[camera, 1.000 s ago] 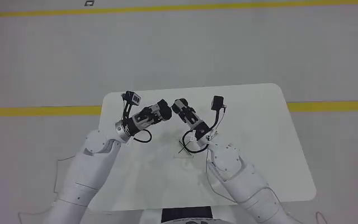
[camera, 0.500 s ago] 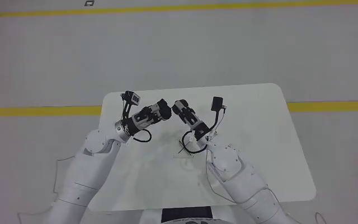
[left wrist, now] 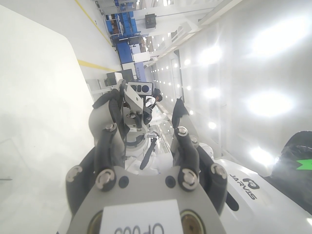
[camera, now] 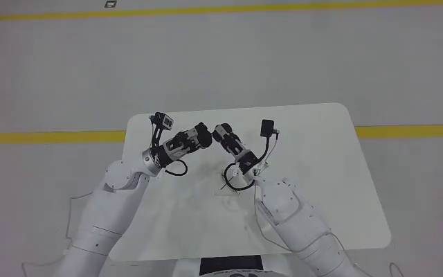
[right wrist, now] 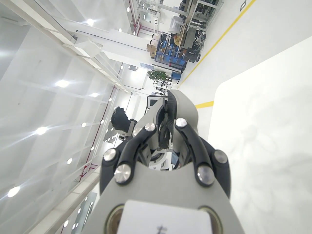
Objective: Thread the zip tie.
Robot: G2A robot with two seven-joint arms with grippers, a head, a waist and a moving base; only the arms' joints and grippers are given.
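A thin dark zip tie lies on the white table, under the right arm's wrist and on a faint clear sheet. Both grippers hang above the table's middle, tip to tip and a little apart. My left gripper is open, and its two fingers stand wide with nothing between them. My right gripper is shut, with its fingers pressed together; I see nothing held in it. The left gripper's dark fingertip shows beyond it.
The table's rounded far corner and its right half are bare white. A yellow floor line runs behind the table. Black cables loop at each wrist.
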